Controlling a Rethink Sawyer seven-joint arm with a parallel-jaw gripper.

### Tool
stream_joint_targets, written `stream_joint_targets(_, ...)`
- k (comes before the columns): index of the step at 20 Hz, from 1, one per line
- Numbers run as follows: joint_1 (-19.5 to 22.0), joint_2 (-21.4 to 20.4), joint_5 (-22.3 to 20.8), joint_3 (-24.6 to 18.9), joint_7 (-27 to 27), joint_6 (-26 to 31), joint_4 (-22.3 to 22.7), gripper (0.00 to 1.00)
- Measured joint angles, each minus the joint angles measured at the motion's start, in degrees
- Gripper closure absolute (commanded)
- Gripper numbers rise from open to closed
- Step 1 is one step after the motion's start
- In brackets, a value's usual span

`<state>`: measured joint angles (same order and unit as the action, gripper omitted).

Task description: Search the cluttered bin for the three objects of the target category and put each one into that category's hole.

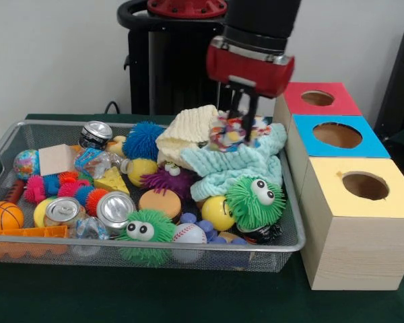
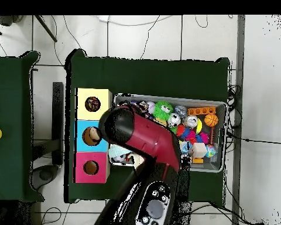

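Tool: the tool (image 1: 241, 128) hangs from the red and black arm (image 1: 252, 50) over the right rear part of the bin, its dark fingers clamped on the multicoloured soft bundle.
Multicoloured soft bundle: wide and irregular, patterned in patches of pink, blue, white and yellow; it sits just above the mint knitted cloth (image 1: 239, 165), between the fingers; whether it touches the cloth cannot be told.
Bin: a silver wire mesh basket (image 1: 293, 222) on the green counter (image 1: 155, 296), packed with toys.
Cloths: a cream knitted cloth (image 1: 185, 131) lies beside the mint one, touching it.
Fuzzy toys: a green one with big eyes (image 1: 254, 200) at the right, another green one (image 1: 145, 232) at the front rim, a blue one (image 1: 143, 140) at the rear, a purple one (image 1: 167, 180) in the middle.
Cans: two silver cans (image 1: 114, 208) lie near the front left, a dark can (image 1: 95, 133) at the rear; no writing on them can be read.
Balls: a small basketball (image 1: 3, 217) at the left edge, a baseball (image 1: 188, 233) near the front rim, a yellow ball (image 1: 217, 212) beside the green fuzzy toy.
Boxes: three wooden boxes right of the bin, each with a round hole in its top, yellow (image 1: 360, 185) nearest, blue (image 1: 337, 134) in the middle, red (image 1: 318, 98) farthest.
Overhead view: the arm (image 2: 143, 137) covers the box-side end of the bin (image 2: 216, 105); the tool itself is hidden beneath it.
Labels: none legible anywhere.
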<state>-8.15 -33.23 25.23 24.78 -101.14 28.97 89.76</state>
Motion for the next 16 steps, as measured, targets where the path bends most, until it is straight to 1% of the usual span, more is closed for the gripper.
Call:
stream_joint_targets(2, -1.0, 0.0, 0.0, 0.3, -1.3, 2.0, -0.6, 1.0)
stream_joint_targets(4, -2.7, 0.1, 0.0, 0.7, -3.8, 6.0, -2.1, 1.0)
stream_joint_targets(10, -5.6, 0.1, -0.1, 2.2, -9.6, 15.6, -7.7, 1.0)
stream_joint_targets(13, -6.3, 0.1, -0.1, 3.0, -11.8, 18.8, -11.0, 1.0)
stream_joint_targets(15, -6.3, 0.1, -0.2, 3.2, -12.5, 19.7, -12.4, 1.0)
stream_joint_targets(16, -6.2, 0.5, -0.3, 3.3, -13.2, 20.7, -15.2, 1.0)
